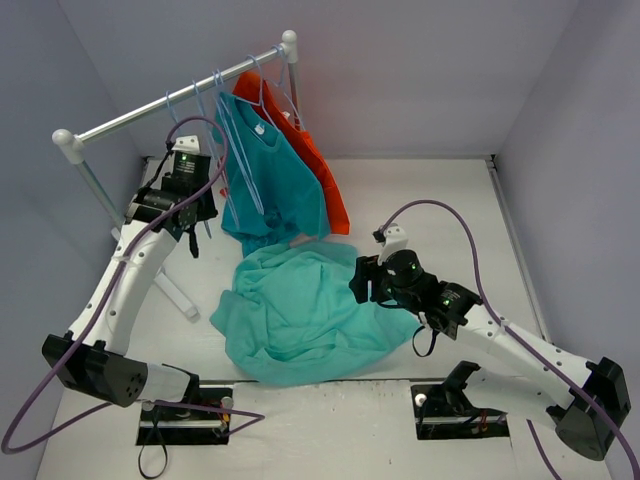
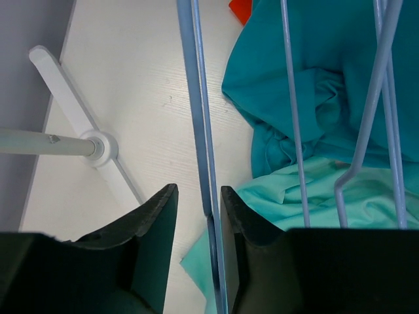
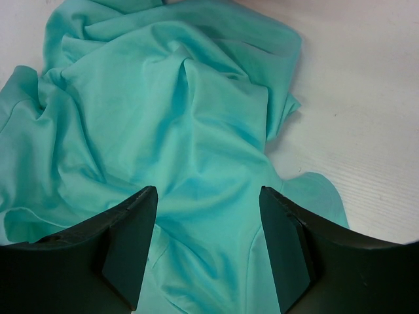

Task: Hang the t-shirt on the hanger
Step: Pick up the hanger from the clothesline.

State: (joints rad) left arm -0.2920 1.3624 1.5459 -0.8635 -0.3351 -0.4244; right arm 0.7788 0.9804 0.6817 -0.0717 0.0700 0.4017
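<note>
Two arms, overhead: left gripper (image 1: 207, 212) raised beside the rail (image 1: 170, 100), at the hanger (image 1: 218, 140); right gripper (image 1: 358, 283) low at the edge of the t-shirt (image 1: 295, 315).
T-shirt, overhead: crumpled in a heap on the table (image 1: 430, 200) between the arms, below a darker teal shirt (image 1: 275, 170) and an orange garment (image 1: 322, 170), both hung on the rail.
Hanger, left wrist: thin blue wire (image 2: 200, 98) runs between the fingers (image 2: 154, 229), close against one, a sliver of gap at the other.
Left fingers: narrowly apart, not clamped.
Backdrop, left wrist: rack foot (image 2: 65, 85); more blue hangers; mint cloth low right.
T-shirt, right wrist: folds fill the view under the gripper.
Right fingers (image 3: 127, 248): wide apart, holding nothing.
</note>
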